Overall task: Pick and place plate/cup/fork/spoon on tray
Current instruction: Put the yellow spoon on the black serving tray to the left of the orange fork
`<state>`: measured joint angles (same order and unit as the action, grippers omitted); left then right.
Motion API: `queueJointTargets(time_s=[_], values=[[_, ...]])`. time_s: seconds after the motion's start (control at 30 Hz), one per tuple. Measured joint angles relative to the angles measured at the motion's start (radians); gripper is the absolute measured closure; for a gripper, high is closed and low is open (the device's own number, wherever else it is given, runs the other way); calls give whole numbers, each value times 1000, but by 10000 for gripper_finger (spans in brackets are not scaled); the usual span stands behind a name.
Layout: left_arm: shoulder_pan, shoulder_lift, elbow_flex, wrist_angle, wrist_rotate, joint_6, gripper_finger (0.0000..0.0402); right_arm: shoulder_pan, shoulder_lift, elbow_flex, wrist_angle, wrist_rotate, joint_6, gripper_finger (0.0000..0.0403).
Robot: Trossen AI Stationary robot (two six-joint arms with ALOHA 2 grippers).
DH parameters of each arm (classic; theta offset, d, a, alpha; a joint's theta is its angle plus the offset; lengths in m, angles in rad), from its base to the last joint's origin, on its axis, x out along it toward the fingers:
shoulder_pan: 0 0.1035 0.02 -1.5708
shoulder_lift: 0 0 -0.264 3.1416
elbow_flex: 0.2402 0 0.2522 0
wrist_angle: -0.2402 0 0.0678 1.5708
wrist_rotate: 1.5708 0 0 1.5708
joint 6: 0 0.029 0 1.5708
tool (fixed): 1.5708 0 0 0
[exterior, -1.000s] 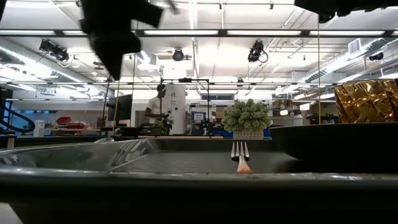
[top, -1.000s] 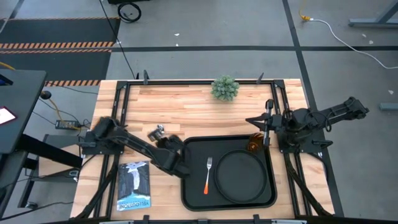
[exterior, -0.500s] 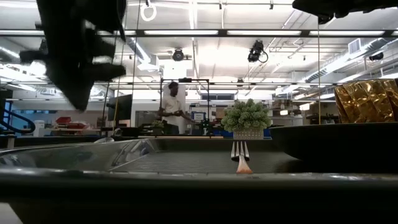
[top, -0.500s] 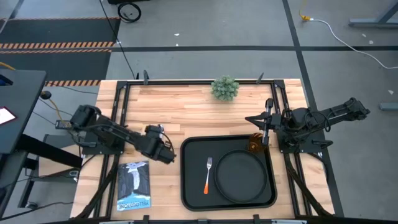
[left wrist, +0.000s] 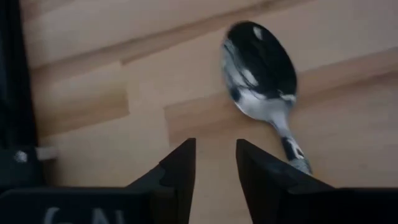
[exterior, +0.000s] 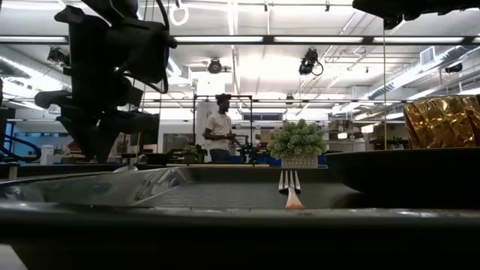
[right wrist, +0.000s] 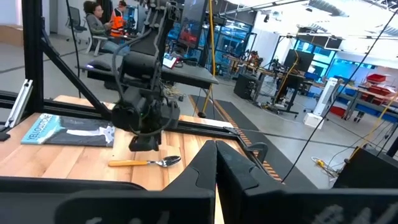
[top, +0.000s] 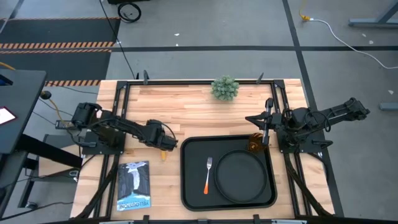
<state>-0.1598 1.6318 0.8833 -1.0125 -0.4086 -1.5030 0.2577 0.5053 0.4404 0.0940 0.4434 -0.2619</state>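
Left gripper point(top: 163, 144) hovers—seemingly barely parted—over one spoon point(left wrist: 263, 82).

I log a black tray point(top: 193, 186), red-orange fork point(top: 207, 174) handle, amber cup point(top: 254, 144), silver-bowled spoon point(left wrist: 264, 74), pale striped wood bench point(top: 186, 106).

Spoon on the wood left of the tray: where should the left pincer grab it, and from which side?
Take the spoon by its orange handle, coming straight down, fingers closing across the handle's width. It lies flat on the table, so no side entry gets under it. The bowl is wide, rounded and shiny, likely to slip. The left pincer hangs above the bowl end and probably needs shifting along to the handle.
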Motion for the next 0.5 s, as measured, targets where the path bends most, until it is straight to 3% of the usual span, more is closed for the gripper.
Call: queueJointTargets(time_s=[0.27, 0.5], values=[[64, -143, -33, -6, -25, 99, 261, 0, 0, 0, -4, -3, 0, 396], [85, -298, -121, 151, 3, 90, 258, 0, 0, 0, -5, -26, 21, 396]])
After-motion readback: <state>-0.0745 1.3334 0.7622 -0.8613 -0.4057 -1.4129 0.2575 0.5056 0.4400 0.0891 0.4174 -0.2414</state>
